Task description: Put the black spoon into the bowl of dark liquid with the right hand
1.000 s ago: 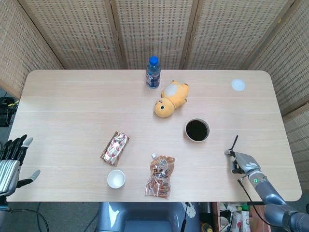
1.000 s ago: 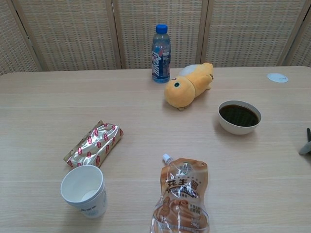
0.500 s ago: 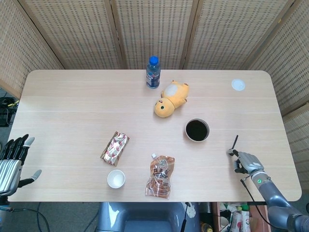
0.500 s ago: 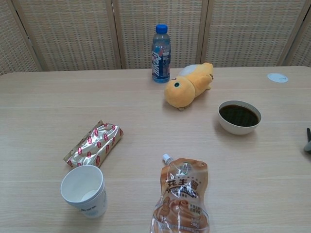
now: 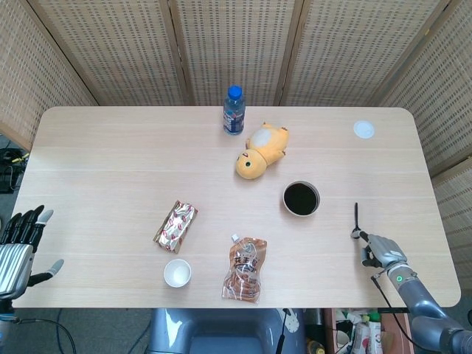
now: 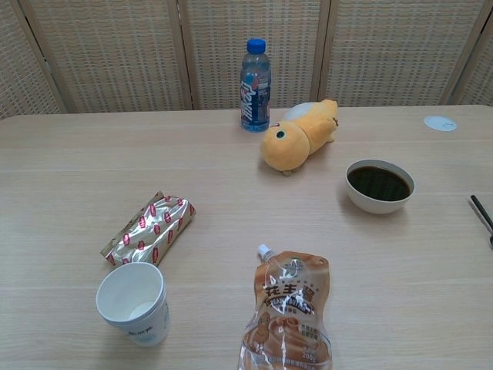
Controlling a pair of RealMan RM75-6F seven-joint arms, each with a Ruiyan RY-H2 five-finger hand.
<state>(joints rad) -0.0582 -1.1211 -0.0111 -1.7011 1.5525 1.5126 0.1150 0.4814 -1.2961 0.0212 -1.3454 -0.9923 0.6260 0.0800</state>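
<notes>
The black spoon (image 5: 356, 219) (image 6: 481, 213) lies slanted near the table's right edge, to the right of the bowl of dark liquid (image 5: 302, 215) (image 6: 379, 206) and a little nearer me. My right hand (image 5: 380, 251) sits at the spoon's near end with fingers curled, and its fingertips pinch that end. In the chest view the hand is cut off by the right edge. My left hand (image 5: 18, 247) hovers off the table's front left corner, fingers spread, holding nothing.
A blue-capped bottle (image 5: 234, 110) and a yellow plush toy (image 5: 259, 151) stand behind the bowl. A snack pouch (image 5: 245, 269), a paper cup (image 5: 177, 273) and a foil packet (image 5: 175, 226) lie front centre. A white lid (image 5: 363, 130) sits far right.
My right hand has drawn back toward the front right corner. The spoon has swung with it, its far tip now pointing more to the left. The left hand barely moved.
</notes>
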